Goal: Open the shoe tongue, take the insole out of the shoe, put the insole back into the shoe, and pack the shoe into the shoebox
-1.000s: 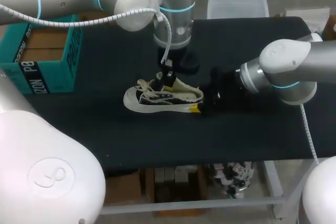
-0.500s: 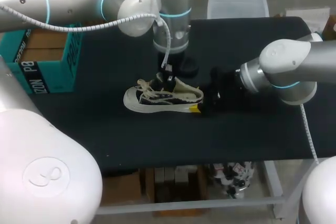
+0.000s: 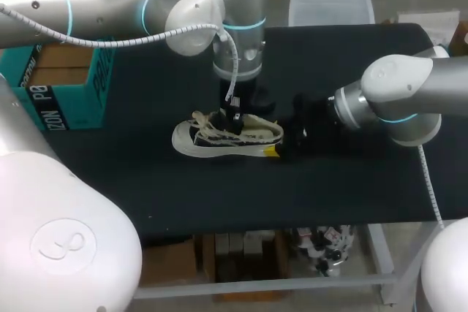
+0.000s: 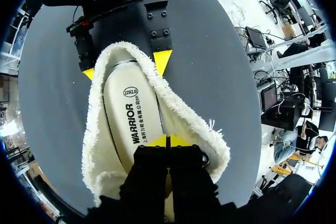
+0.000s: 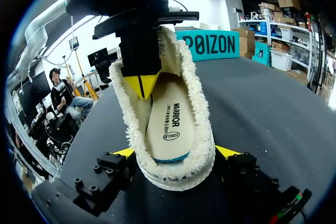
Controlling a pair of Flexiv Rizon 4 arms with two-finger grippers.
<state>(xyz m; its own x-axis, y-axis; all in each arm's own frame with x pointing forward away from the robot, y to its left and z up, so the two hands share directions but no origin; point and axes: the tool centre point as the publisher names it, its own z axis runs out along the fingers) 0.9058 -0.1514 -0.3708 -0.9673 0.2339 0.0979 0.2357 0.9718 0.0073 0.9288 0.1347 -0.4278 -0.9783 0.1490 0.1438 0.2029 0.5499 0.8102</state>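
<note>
One shoe point(image 3: 219, 140) is lying on its sole in the middle of the desk point(image 3: 329, 195), toe pointing toward my left arm's side and heel toward my right. Its fleecy collar is standing wide open, and the insole point(image 4: 126, 124) is lying flat inside, showing from the heel forward.

The right gripper point(image 5: 176, 153) is clamping the heel, one yellow tip touching each side of the collar, so the shoe is being pinned against the desk. The left gripper point(image 4: 167, 141) is coming straight down into the opening, its tips pressed together over the forward part of the insole, close against the fleece on one side. I cannot tell whether anything is caught between them.

The insole is sitting fully seated, so I am judging that the step in hand is working on the insole. Whether that means lifting it out or settling it back in, the pictures are not saying.

If it is coming out, the pinch needs to be biting on the insole's edge alone, not on the fleece beside it. The pull should be running up and back toward the heel, where the opening is widest. The right gripper's hold matters most here, since any slack there means the whole shoe will be rising with the insole.

The teal shoebox point(image 3: 66, 107) is waiting open at the left side of the desk, well apart from the shoe.
</note>
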